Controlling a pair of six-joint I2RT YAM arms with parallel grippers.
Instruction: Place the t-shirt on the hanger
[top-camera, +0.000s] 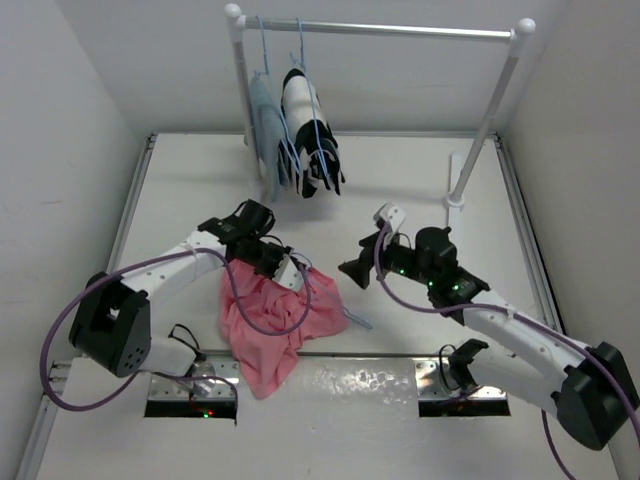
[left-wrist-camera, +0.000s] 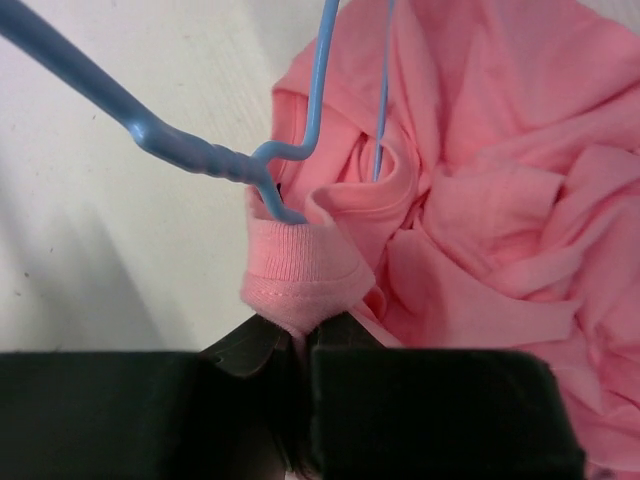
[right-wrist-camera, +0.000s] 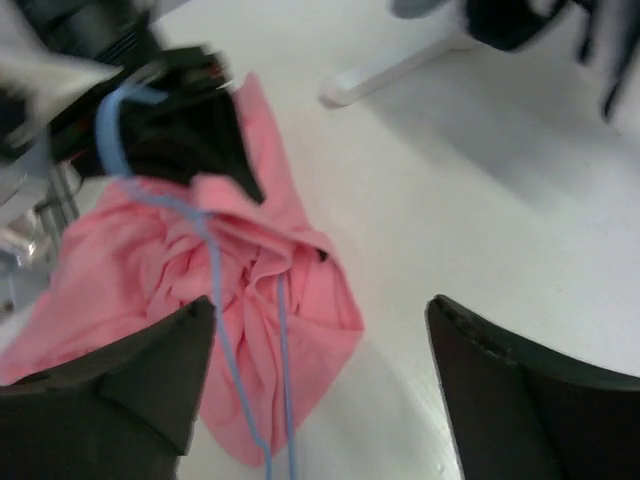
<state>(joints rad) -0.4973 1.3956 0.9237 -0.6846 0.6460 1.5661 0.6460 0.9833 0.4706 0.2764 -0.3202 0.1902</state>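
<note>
The salmon-pink t-shirt (top-camera: 268, 322) lies crumpled on the white table, left of centre. The light-blue wire hanger (left-wrist-camera: 205, 158) lies partly inside it, its hook by the collar and one corner (top-camera: 358, 321) sticking out at the shirt's right edge. My left gripper (top-camera: 288, 272) is shut on the ribbed collar (left-wrist-camera: 297, 272) of the t-shirt, just below the hanger's twisted neck. My right gripper (top-camera: 358, 268) is open and empty, held above the table just right of the shirt (right-wrist-camera: 255, 300); the hanger's wires (right-wrist-camera: 212, 300) run between the shirt folds in its view.
A white clothes rail (top-camera: 380, 30) stands at the back, with a grey-blue garment (top-camera: 264, 125) and a black-and-white striped garment (top-camera: 310, 135) on blue hangers. Its right post and foot (top-camera: 460, 190) stand behind my right arm. White walls close in both sides.
</note>
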